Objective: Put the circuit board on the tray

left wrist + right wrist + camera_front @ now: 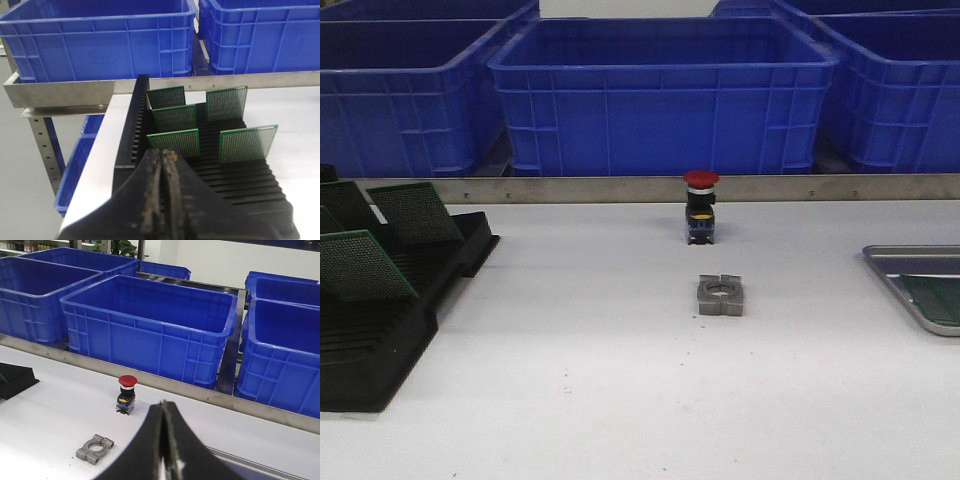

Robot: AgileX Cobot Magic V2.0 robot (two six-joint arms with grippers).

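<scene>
Several green circuit boards stand upright in a black slotted rack at the table's left. In the left wrist view the boards stand in the rack just beyond my left gripper, which is shut and empty. The grey metal tray lies at the table's right edge, partly out of view, with a green board lying flat in it. My right gripper is shut and empty above the table, with the tray's rim beside it. Neither gripper shows in the front view.
A red-capped push button stands mid-table, with a grey metal clamp block in front of it. Blue plastic crates line the back behind a metal rail. The table's left edge drops off beside the rack.
</scene>
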